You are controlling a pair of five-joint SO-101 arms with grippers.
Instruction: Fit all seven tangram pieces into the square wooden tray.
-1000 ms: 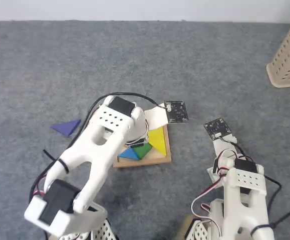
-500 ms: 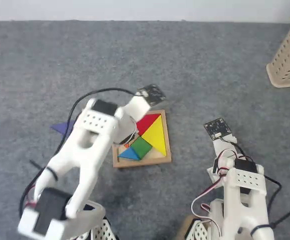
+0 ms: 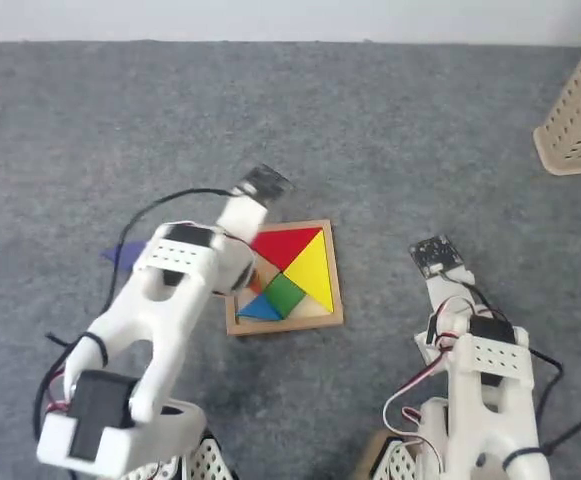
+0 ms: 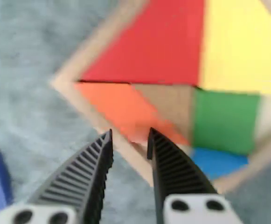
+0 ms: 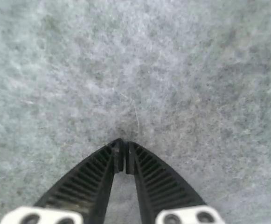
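Note:
The square wooden tray (image 3: 334, 320) lies mid-table holding a red triangle (image 3: 288, 245), a yellow triangle (image 3: 313, 270), a green square (image 3: 285, 293), a light blue piece (image 3: 260, 310) and an orange piece (image 4: 126, 109). A patch of bare tray floor (image 4: 170, 100) shows between them. My left gripper (image 4: 129, 137) hangs open and empty over the tray's left rim (image 4: 74, 93), by the orange piece. A dark blue triangle (image 3: 123, 253) lies on the carpet left of the tray, partly behind the left arm (image 3: 185, 265). My right gripper (image 5: 124, 156) is shut with nothing in it, just above bare carpet right of the tray.
Grey carpet covers the table. A beige perforated container (image 3: 580, 110) stands at the far right edge. The right arm (image 3: 480, 365) stays near the front right, apart from the tray.
The left arm has swung leftward from above the tray's far right corner to its left rim, uncovering the red and yellow triangles. The right arm has not moved.

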